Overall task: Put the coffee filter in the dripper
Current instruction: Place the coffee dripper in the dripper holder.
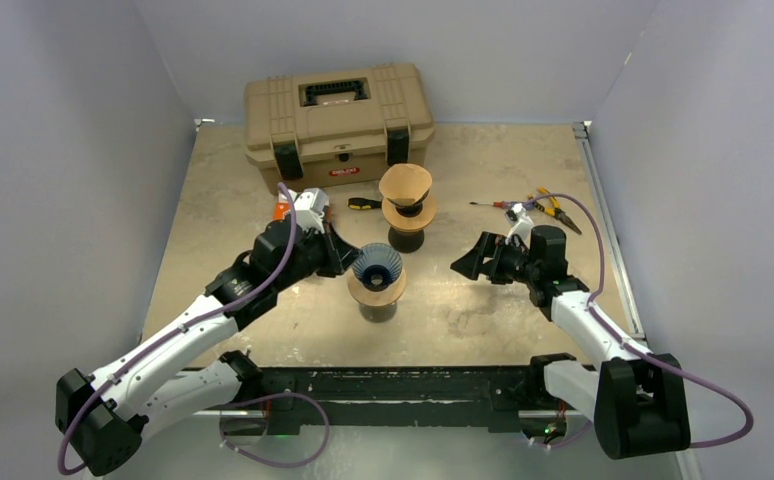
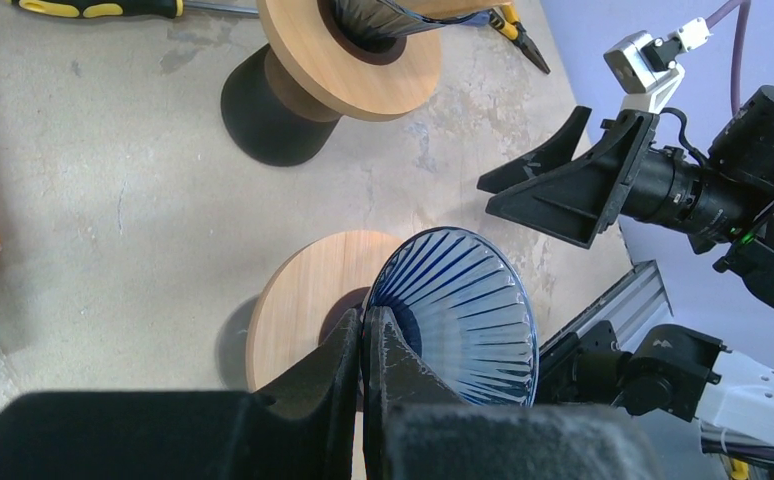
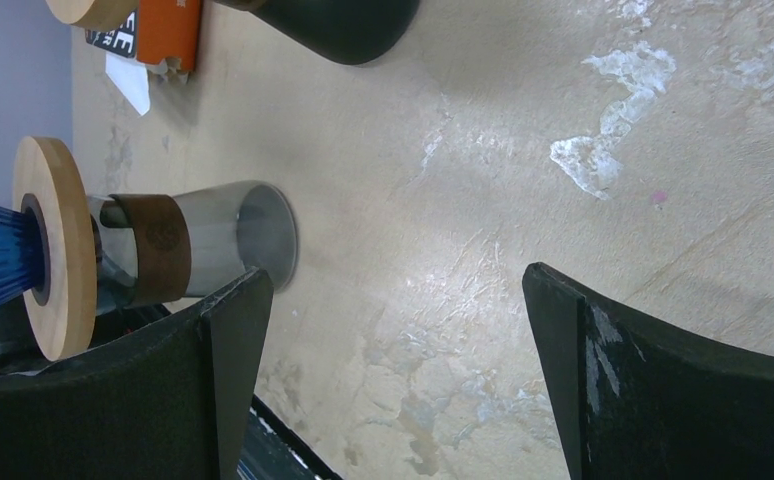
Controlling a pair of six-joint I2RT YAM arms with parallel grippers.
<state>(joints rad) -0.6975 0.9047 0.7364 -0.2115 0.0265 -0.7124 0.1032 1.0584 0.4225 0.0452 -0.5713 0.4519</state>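
Your left gripper (image 2: pixel 366 318), jaws together, sits at the blue dripper (image 2: pixel 463 310) rim. Behind it, the tan coffee filter (image 1: pixel 405 182) looks light, soft and crushable, so pinch its upper edge gently. Your right gripper (image 1: pixel 473 256) gapes wide, empty.

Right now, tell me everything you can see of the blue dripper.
The blue dripper is a translucent-looking ribbed cone, mouth up, with no filter visible in it. It sits through a round wooden collar on a glassy stand wrapped by a brown band. It stands upright on the table, near the arms. The left gripper, shut, has its tips at the cone's rim. Whether it pinches the rim I can't tell.
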